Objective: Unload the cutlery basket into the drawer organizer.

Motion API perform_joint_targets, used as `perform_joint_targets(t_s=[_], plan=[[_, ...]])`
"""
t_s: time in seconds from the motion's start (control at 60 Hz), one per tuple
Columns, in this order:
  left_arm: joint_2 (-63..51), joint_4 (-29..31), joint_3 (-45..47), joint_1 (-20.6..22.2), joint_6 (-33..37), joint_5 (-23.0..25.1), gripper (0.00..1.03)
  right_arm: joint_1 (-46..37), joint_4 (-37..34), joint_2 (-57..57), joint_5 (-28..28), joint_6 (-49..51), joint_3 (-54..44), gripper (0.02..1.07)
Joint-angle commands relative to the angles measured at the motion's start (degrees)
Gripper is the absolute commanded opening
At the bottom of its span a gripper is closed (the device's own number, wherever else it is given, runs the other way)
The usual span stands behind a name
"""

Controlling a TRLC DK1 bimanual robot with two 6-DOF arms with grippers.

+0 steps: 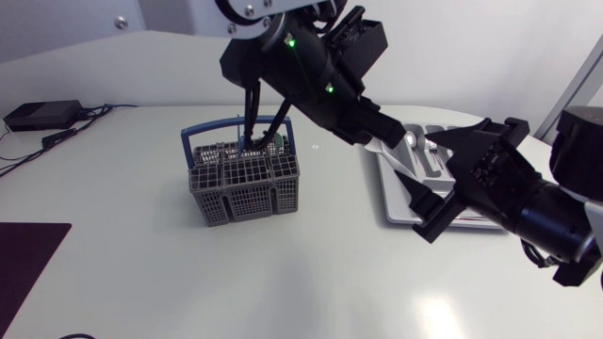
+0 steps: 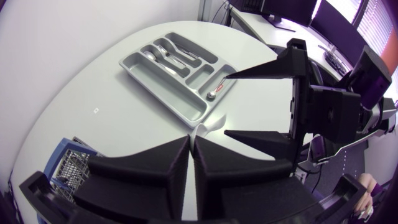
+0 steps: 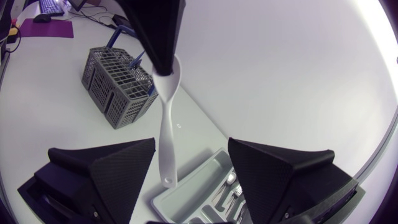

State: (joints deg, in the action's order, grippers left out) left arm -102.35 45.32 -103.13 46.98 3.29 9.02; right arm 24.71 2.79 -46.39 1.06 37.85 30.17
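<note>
Between the spread fingers of the right gripper (image 3: 191, 149), above the near end of the drawer organizer (image 3: 180, 190), a white spoon (image 3: 166, 124) hangs handle-down from the left gripper (image 3: 163, 59). The left gripper is clenched on the spoon's wider end. The right gripper is released: neither finger touches the spoon, which hangs closer to one finger than to the other.

The arrangement reads as a handover. Gripping the spoon at its top leaves the long handle bare for the right gripper to close on. The organizer also sits on the right arm's side of the table (image 1: 283, 273), so that arm is better placed to set the spoon down.

The cutlery basket (image 1: 243, 179) stands well apart, behind the left gripper, with bare tabletop between it and the organizer. What look like dark handles (image 1: 251, 118) rising from it are the left arm's own cables. Ahead of the left gripper and past the right gripper's fingers, metal cutlery (image 2: 165, 53) already lies in the organizer's long compartments, and a small spoon (image 2: 217, 90) lies in a side one.

Room is tightest right at the exchange. The two grippers are close, tip towards tip, and the spoon's lower end hangs near the organizer's raised rim. A grasp low on the handle would leave the left gripper space to let go and draw back towards the basket. The table's curved edge runs close beyond the organizer, so there is little room on that far side.
</note>
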Motion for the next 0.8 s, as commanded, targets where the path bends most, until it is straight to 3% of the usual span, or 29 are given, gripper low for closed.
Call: perform_joint_targets(t_s=[0.0, 0.267, 0.783], plan=[[-1.19, 0.56, -1.81, 0.13, -4.26, 1.27, 0.11, 0.43, 1.34, -1.25, 0.87, -2.51, 1.99, 0.75], [-1.10, 0.29, -1.81, 0.04, -5.84, 2.94, 0.11, 4.21, 3.28, -2.21, 2.19, -2.78, 1.47, 0.52], [-1.10, -0.23, -1.63, -0.58, -5.75, 3.11, 0.11, 5.79, 2.66, -1.86, 2.46, -2.51, -0.03, 0.52]])
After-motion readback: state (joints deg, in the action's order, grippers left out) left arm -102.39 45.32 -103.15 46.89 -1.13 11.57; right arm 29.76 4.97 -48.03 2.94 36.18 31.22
